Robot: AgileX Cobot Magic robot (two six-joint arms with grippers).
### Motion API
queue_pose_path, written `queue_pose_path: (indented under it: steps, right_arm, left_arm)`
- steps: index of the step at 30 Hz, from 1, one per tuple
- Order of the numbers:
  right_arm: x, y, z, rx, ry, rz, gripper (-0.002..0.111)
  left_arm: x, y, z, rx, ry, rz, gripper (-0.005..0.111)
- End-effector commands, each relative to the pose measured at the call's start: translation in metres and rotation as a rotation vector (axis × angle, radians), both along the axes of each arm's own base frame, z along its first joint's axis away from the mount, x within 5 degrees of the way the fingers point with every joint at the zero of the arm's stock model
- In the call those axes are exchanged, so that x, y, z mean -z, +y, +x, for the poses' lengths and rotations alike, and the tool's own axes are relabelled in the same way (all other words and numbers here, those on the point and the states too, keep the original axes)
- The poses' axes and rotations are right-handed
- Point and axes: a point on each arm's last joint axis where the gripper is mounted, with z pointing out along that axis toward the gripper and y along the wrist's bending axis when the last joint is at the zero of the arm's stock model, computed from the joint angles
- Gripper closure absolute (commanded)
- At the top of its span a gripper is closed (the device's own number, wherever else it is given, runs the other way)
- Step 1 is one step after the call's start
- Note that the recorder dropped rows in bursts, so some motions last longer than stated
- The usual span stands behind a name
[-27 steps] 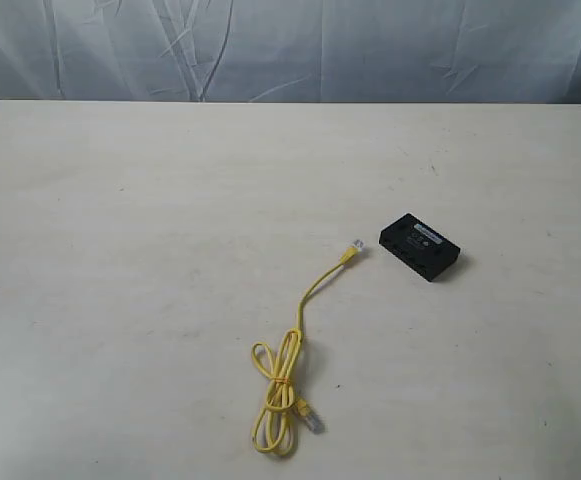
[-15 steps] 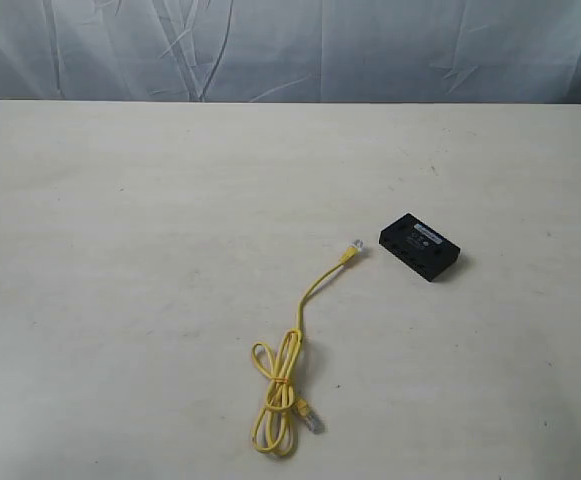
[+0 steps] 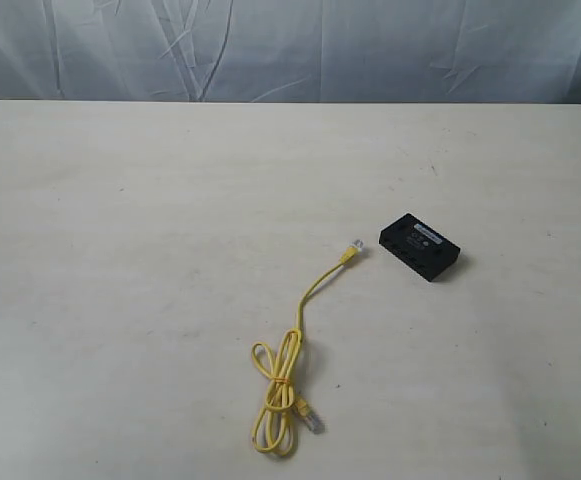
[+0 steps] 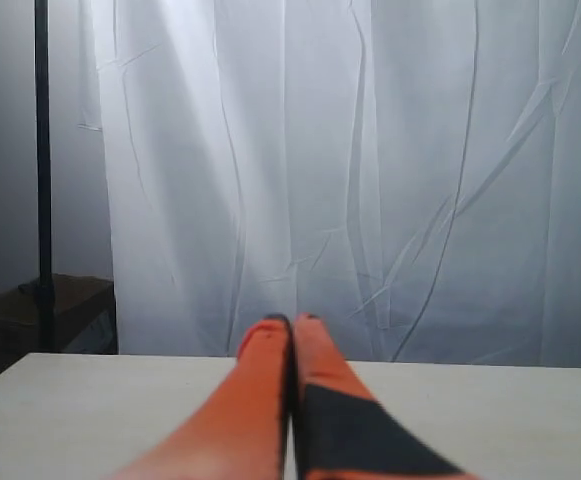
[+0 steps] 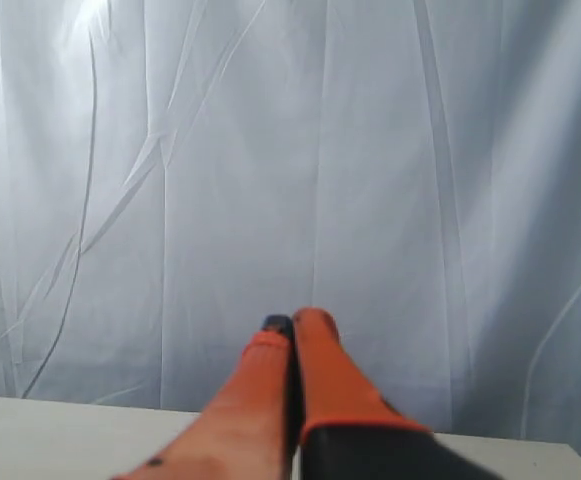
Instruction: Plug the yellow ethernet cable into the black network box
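The yellow ethernet cable point(image 3: 295, 347) lies on the table in the exterior view, its coil near the front edge and one clear plug point(image 3: 355, 247) pointing toward the black network box point(image 3: 419, 246), a short gap away. The box lies flat with a white label on top. Neither arm shows in the exterior view. My left gripper point(image 4: 291, 322) is shut with nothing between its orange fingers, aimed at the white curtain. My right gripper point(image 5: 293, 322) is likewise shut and empty. Cable and box are out of both wrist views.
A cream table point(image 3: 120, 250) spans the exterior view, backed by a wrinkled white curtain point(image 3: 290, 50). In the left wrist view a dark pole point(image 4: 41, 170) and a dark box-like thing point(image 4: 40, 320) stand beyond the table's edge.
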Motion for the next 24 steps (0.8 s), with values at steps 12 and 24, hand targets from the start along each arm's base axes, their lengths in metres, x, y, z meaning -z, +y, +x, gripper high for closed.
queue_pose_path:
  steps: [12,24]
  right_arm:
    - [-0.003,0.001,-0.001,-0.009,-0.04,-0.001,0.108]
    - [-0.048,-0.002,0.0,0.025,0.151,-0.005,0.108]
  left_arm:
    - [-0.009,0.0,-0.002,-0.005,-0.085,-0.008,0.107]
    - [-0.072,0.0,0.002,-0.011,0.095,0.04,0.107]
